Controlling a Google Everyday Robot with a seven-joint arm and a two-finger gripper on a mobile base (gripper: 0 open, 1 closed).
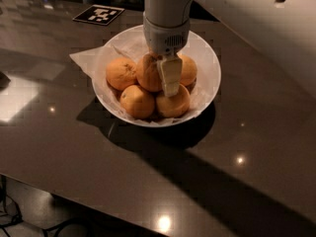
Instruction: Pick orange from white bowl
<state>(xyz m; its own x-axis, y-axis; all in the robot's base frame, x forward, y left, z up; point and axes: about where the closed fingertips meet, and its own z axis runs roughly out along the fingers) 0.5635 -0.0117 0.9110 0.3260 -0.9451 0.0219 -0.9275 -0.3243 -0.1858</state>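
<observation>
Where the white bowl [208,58] sits, the gripper [168,79] hangs beside the orange [149,73] at its centre; whether it grips cannot be told. A black-and-white patterned tag [98,15] lies far left

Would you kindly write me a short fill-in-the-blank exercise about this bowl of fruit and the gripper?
1. The gripper reaches down into the ____ bowl, beside the orange.
2. The bowl shows ____ round fruits in all.
3. Crumpled white ____ lines the bowl.
4. The black-and-white tag lies flat on the dark ____, behind the bowl.
Missing words: white; five; paper; table.
</observation>
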